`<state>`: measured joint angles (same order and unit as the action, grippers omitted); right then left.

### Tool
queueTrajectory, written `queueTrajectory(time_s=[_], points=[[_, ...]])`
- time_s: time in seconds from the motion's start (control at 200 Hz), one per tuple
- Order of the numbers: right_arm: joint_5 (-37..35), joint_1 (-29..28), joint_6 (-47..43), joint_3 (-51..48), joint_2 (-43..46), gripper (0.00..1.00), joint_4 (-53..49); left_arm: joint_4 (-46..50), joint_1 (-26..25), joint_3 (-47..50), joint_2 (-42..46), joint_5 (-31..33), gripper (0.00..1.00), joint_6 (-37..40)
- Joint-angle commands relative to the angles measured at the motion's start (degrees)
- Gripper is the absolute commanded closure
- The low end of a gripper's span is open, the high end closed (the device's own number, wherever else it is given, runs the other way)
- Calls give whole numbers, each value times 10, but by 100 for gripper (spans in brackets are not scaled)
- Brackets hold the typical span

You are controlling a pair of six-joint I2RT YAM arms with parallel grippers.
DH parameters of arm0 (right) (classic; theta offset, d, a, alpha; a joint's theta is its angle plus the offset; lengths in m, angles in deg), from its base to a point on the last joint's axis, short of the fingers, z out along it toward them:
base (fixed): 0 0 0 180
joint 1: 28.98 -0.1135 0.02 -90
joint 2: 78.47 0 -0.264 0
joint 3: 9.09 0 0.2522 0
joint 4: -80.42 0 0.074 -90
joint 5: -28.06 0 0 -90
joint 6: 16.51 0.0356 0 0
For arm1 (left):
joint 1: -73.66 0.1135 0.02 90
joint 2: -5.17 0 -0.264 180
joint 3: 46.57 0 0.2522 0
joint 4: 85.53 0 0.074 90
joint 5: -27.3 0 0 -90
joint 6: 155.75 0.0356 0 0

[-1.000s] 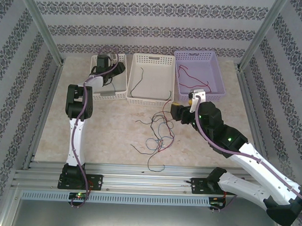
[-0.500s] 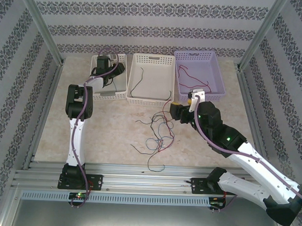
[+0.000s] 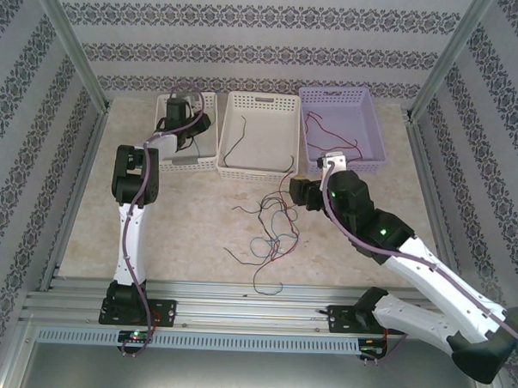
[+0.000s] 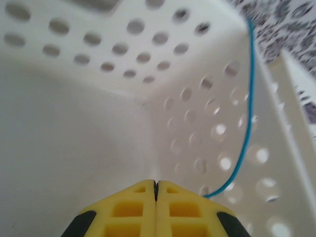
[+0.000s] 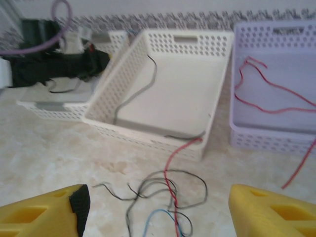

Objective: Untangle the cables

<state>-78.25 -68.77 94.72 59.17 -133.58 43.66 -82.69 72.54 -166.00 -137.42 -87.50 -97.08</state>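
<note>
Tangle of cables [image 3: 270, 225] lies ahead of the gaping right gripper [image 5: 157, 197]; it should pinch one red strand [image 5: 169, 168] alone. Left gripper [image 4: 156, 190] is clenched, with the blue cable [image 4: 247, 123] just to its right.

A robotics lab test cell: an aluminium frame [image 3: 69, 44] boxes in a marble-look desk [image 3: 192, 243], patterned panels [image 3: 266, 40] stand as walls, and the left arm [image 3: 130, 227] and right arm [image 3: 432, 275] are bolted to a slotted rail [image 3: 254, 299].

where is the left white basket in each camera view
Top external: left white basket upper left, leftmost of the three baskets.
Left wrist: seen from inside, its perforated walls across the frame.
Right wrist: far left, beside the middle white basket.
Shared landmark: the left arm reaching into it, black in the right wrist view; its shut left gripper in its own view.
</note>
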Motion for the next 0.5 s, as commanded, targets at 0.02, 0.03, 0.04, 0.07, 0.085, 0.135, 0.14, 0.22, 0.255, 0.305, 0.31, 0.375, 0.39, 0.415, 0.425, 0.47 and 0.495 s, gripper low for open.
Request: queueTrajectory(time_s=[0.02, 0.03, 0.04, 0.07, 0.085, 0.135, 0.14, 0.22, 0.255, 0.305, 0.31, 0.375, 0.39, 0.415, 0.425, 0.47, 0.495], points=[[63, 100, 42, 25, -29, 25, -52, 23, -1, 43, 52, 14, 100, 41], [68, 110, 44, 25, -30, 25, -52, 26, -1, 45, 55, 16, 100, 42], [74, 120, 47, 25, -33, 24, -52, 28, -1, 48, 58, 17, 100, 43], [87, 148, 53, 24, -38, 24, -54, 31, -1, 58, 66, 18, 100, 46], [92, 160, 55, 25, -42, 24, -55, 32, -1, 65, 70, 19, 100, 47], [90, 189, 59, 21, -54, 23, -54, 35, -1, 85, 83, 23, 100, 49], [89, 191, 60, 21, -55, 23, -54, 35, -1, 86, 84, 24, 100, 50], [98, 222, 69, 20, -92, 20, -47, 40, -1, 114, 101, 26, 100, 58], [102, 232, 76, 24, -113, 20, -47, 43, -1, 125, 109, 31, 100, 61], [113, 244, 82, 32, -144, 19, -48, 50, 0, 138, 120, 36, 100, 64], [113, 245, 82, 33, -148, 19, -47, 51, 0, 139, 121, 36, 100, 65], [109, 259, 85, 40, -186, 19, -44, 64, 0, 152, 134, 46, 100, 69], [111, 264, 85, 42, -194, 19, -44, 68, 0, 153, 136, 48, 100, 69], [113, 269, 83, 44, -207, 19, -40, 74, 0, 153, 140, 49, 100, 69], [113, 272, 83, 45, -211, 19, -37, 76, 0, 154, 141, 49, 100, 70], [110, 281, 82, 47, -233, 19, -28, 91, 0, 151, 146, 51, 100, 73], [109, 285, 82, 49, -244, 19, -24, 100, 0, 148, 150, 53, 100, 74]])
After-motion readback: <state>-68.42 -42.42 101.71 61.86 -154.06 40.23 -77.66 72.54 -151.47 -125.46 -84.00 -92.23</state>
